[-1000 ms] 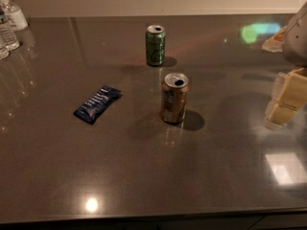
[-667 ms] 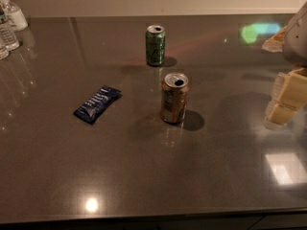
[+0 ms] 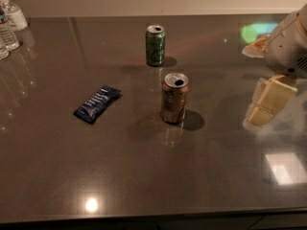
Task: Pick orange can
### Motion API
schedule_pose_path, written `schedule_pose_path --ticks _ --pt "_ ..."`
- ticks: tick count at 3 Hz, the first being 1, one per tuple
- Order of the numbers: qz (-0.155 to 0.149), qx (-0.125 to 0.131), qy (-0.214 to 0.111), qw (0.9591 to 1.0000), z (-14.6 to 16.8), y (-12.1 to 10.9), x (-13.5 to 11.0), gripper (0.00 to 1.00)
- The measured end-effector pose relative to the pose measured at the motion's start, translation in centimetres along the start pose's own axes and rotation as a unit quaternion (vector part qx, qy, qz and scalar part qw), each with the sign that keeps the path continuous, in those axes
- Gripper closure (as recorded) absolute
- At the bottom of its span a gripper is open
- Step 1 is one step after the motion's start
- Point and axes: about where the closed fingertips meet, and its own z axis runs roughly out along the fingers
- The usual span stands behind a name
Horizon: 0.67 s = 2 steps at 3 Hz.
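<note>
The orange can (image 3: 174, 97) stands upright near the middle of the dark table (image 3: 144, 176), with its silver top opened. My gripper (image 3: 269, 101) hangs at the right edge of the camera view, well to the right of the can and apart from it. It holds nothing that I can see. The white arm (image 3: 288, 44) rises above it.
A green can (image 3: 155, 44) stands upright behind the orange can. A dark blue snack packet (image 3: 97, 103) lies flat to the left. Clear water bottles (image 3: 8, 25) stand at the far left corner. The table's front edge runs along the bottom.
</note>
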Motion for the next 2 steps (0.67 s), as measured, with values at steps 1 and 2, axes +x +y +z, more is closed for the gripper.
schedule_pose_path --ticks 1,2 --pt "-0.005 -0.013 -0.045 0.9989 2.9 -0.9 -1.4 0.00" --pt "-0.009 -0.028 -0.087 0.9958 5.9 -1.7 -3.6 0.00"
